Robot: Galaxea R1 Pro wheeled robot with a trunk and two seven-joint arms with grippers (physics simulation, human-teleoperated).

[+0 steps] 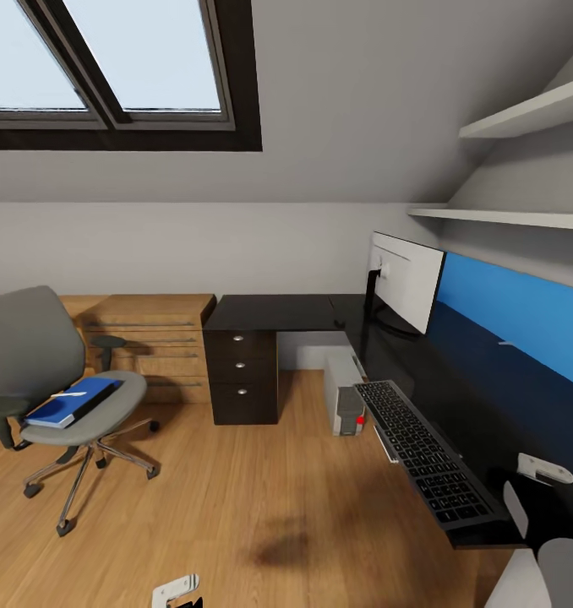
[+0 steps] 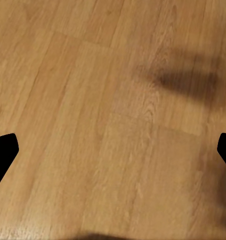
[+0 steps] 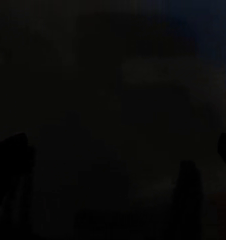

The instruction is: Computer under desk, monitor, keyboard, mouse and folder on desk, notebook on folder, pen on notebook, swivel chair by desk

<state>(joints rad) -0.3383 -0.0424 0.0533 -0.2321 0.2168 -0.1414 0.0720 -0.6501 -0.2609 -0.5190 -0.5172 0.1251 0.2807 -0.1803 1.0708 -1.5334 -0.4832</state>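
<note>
The grey swivel chair (image 1: pixel 41 371) stands at the left, away from the desk (image 1: pixel 278 312). On its seat lies the blue folder (image 1: pixel 71 404) with a white pen (image 1: pixel 68 394) on top; I cannot tell a notebook apart from the folder. The monitor (image 1: pixel 405 283) stands on the desk. Closer in, the keyboard (image 1: pixel 426 452) lies along the desk's front edge. The computer (image 1: pixel 346 397) sits on the floor under the desk. The mouse is out of view. My left gripper (image 2: pixel 113 150) is open over bare wood floor. My right gripper (image 3: pixel 113 150) is open over the black desk top.
A low oak chest (image 1: pixel 155 338) stands against the wall behind the chair. The desk's dark drawer unit (image 1: pixel 244 376) is beside it. A blue wall panel (image 1: pixel 515 312) and two shelves (image 1: pixel 523 114) run above the desk. Wood floor (image 1: pixel 236 490) lies between chair and desk.
</note>
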